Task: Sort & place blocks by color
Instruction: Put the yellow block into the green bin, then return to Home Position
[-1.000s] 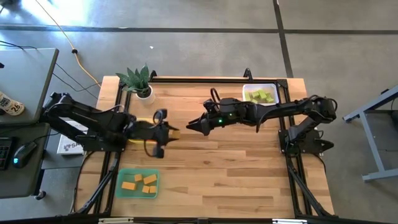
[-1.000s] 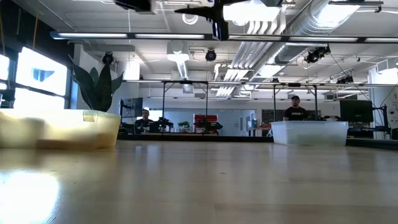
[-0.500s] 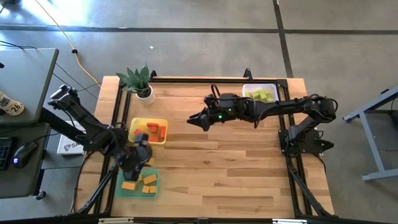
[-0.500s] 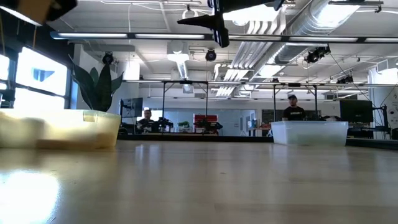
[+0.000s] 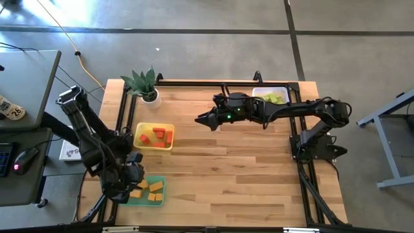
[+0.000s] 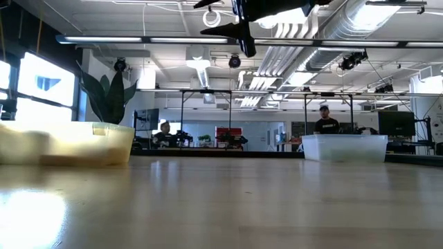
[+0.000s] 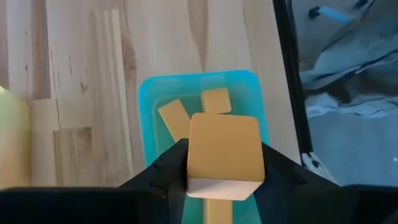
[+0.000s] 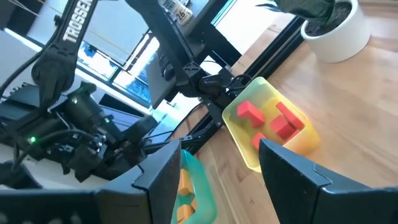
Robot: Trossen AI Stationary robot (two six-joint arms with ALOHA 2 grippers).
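Note:
My left gripper (image 5: 134, 176) hovers over the green tray (image 5: 155, 198) at the table's near left and is shut on an orange cube (image 7: 224, 155). Several orange blocks (image 5: 150, 190) lie in that tray; in the left wrist view, two of them (image 7: 174, 118) show above the cube. Red blocks (image 5: 162, 136) lie in the yellow tray (image 5: 150, 146). Light green blocks (image 5: 272, 99) lie in the clear tray (image 5: 285, 90) at the far right. My right gripper (image 5: 202, 119) is open, raised high over the table's middle (image 6: 239, 31), and touches nothing. My left gripper pinches the orange cube by two opposite side faces (image 7: 191, 163), one dark finger (image 7: 165, 171) on each side. The fingers point down from above. The cube is lifted clear, level, over the green tray (image 7: 148, 99).
A potted plant (image 5: 145, 84) stands at the far left corner. A black frame (image 5: 123, 110) runs along the table's edges. Bare wood (image 5: 233, 168) spreads across the middle and near right. A desk with a mouse (image 5: 26, 158) stands left of the table. People stand far back in the room (image 6: 327, 119).
My left gripper has swung from beside the yellow tray toward the near left, over the green tray, carrying the orange cube and tipping to point down. My right gripper has drifted a little toward the far edge.

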